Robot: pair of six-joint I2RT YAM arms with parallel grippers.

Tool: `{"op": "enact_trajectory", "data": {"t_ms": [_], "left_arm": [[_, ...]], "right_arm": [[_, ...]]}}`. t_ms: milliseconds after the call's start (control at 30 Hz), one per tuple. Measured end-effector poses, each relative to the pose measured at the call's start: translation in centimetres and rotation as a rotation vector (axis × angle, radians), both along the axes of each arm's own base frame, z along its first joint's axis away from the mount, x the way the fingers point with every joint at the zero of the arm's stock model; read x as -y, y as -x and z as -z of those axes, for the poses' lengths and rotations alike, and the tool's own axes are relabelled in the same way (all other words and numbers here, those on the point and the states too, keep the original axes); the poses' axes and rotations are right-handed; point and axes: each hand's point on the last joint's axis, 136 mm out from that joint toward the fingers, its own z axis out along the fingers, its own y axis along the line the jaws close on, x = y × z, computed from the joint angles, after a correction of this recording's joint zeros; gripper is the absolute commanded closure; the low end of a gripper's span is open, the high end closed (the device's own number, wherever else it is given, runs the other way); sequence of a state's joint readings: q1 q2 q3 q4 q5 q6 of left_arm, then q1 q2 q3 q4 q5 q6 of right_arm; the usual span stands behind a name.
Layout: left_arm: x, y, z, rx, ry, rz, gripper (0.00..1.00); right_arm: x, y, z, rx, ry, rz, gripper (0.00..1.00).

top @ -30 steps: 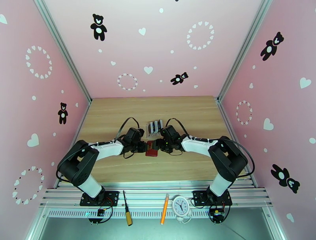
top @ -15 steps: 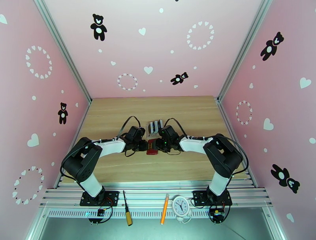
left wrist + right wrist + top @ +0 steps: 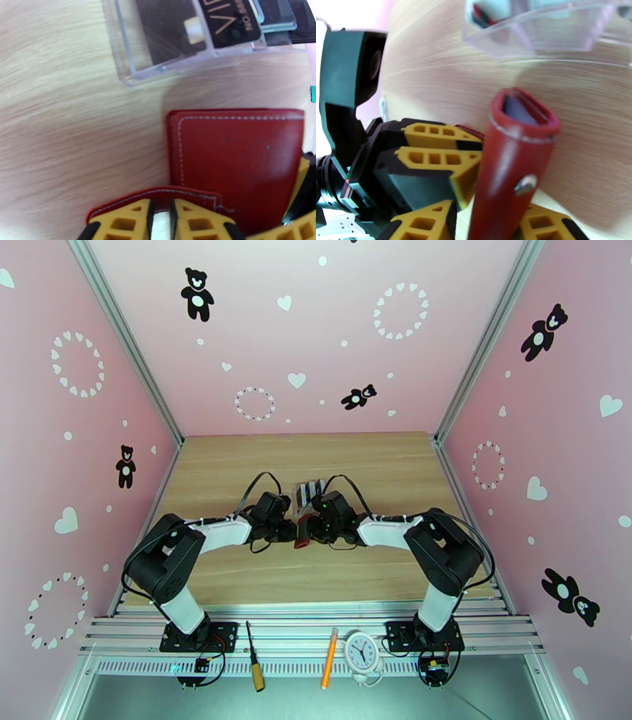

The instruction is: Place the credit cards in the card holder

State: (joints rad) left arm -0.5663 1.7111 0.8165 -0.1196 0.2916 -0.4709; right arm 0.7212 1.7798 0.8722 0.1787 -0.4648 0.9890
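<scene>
Both arms are in at table centre and the card holder (image 3: 513, 158) is up on its edge between them, its snap stud facing the right wrist camera and a greyish lining showing at its upper end. At its 9 o'clock, the left gripper (image 3: 161, 219) has its jaws almost together, pinched on a stitched red flap of the holder. At 3 o'clock, the right gripper (image 3: 489, 227) has a jaw on either side of the holder's body. One pad looks to be touching, but a sliver of table shows beside the other, so I cannot tell whether it is gripping. My read is that this is the opening step: the holder has to be spread before any card goes in. The next move calls for a firm hold on both sides and a gentle pull apart to bare the pockets. As for the count, there are two grippers, one holder, and one clear rack (image 3: 130, 59) just beside the holder at 12 o'clock. The credit cards (image 3: 233, 23) sit in that rack, with at least three showing, one dark brown and one teal-edged; beyond that I cannot tell.
</scene>
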Motion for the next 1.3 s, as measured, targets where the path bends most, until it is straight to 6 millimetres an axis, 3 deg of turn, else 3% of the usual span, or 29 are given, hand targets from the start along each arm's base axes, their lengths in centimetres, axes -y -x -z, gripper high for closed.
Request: {"op": "enact_trajectory", "data": {"t_ms": [167,433,700,900,1167,1233,1300], "left_arm": [[0.0,0.0,0.0,0.000,0.000,0.001,0.77],[0.0,0.0,0.0,0.000,0.000,0.001,0.77],[-0.2,0.4,-0.3,0.006,0.004,0.001,0.76],[-1.3,1.4,-1.3,0.032,0.016,-0.010,0.75],[-2.4,1.0,-4.4,0.144,0.070,-0.049,0.71],[-2.7,0.9,-4.9,0.162,0.080,-0.061,0.61],[-2.9,0.8,-5.3,0.178,0.091,-0.076,0.57]], "right_arm": [[-0.1,0.0,0.0,-0.002,-0.002,0.002,0.66],[0.6,0.0,0.6,-0.014,0.035,0.020,0.86],[1.2,0.4,0.3,-0.015,0.065,0.016,0.96],[1.8,1.0,-2.2,0.045,0.088,-0.002,1.00],[3.2,1.6,-5.3,0.161,0.261,-0.024,1.00],[4.0,1.8,-5.8,0.193,0.329,-0.022,1.00],[4.8,1.9,-6.3,0.221,0.384,-0.019,1.00]]}}
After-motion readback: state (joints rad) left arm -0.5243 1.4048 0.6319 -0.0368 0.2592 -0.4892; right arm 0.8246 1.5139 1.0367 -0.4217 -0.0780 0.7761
